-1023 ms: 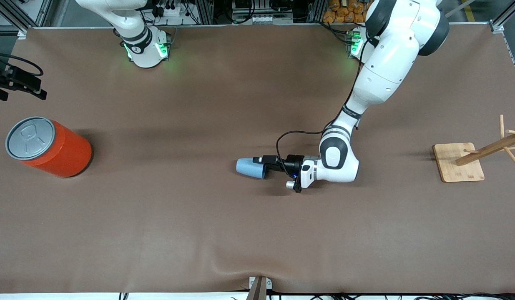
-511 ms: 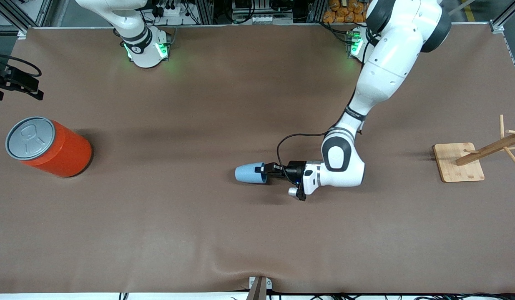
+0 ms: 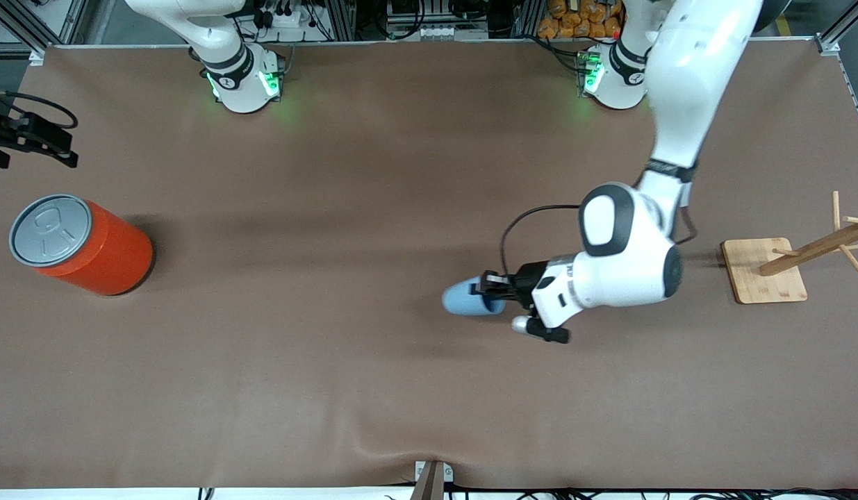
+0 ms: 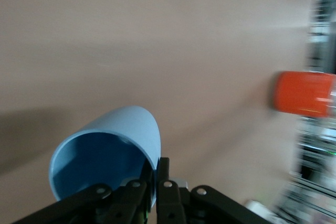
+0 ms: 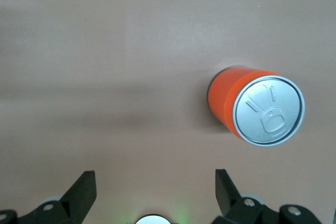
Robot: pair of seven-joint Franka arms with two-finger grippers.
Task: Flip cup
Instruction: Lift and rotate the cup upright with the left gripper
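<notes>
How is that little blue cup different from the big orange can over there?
The cup is small, light blue and tapered; the orange can is much bigger and straight-sided. The cup is open-mouthed and pinched at its rim by the left gripper; the can stands untouched under a grey pull-tab lid, below the open right gripper.

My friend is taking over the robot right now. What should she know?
Left gripper: jaws shut on the cup's rim, one finger inside and one outside; it holds the cup on its side, up off the table, mouth toward the wrist.
Right gripper: jaws open, nothing in them, waiting high above the orange can at the right arm's end.
Wooden rack: at the left arm's end, untouched.
Done: cup gripped and lifted.
Left: carry the cup to the wooden rack, let go.
</notes>
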